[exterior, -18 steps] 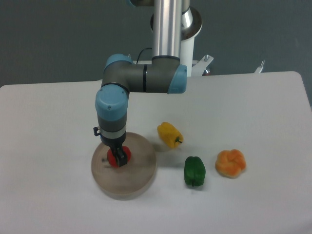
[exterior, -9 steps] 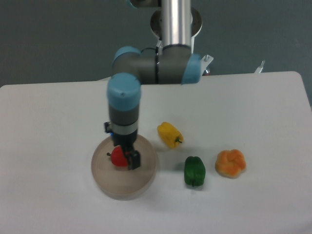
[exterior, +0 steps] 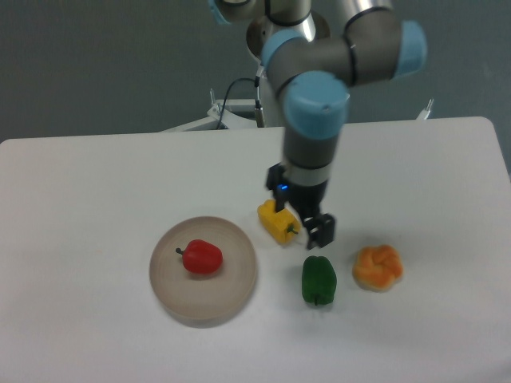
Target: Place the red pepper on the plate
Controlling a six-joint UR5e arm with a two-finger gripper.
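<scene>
Red pepper point(exterior: 201, 257) on plate point(exterior: 239, 281); spread, empty end effector point(exterior: 306, 223) beside yellow pepper point(exterior: 276, 222).

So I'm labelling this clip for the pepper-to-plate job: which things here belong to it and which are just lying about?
Part of the job:
red pepper, lying on the plate
plate
end effector, empty, over by the yellow pepper

Just lying about:
yellow pepper
green pepper
orange pepper
</scene>
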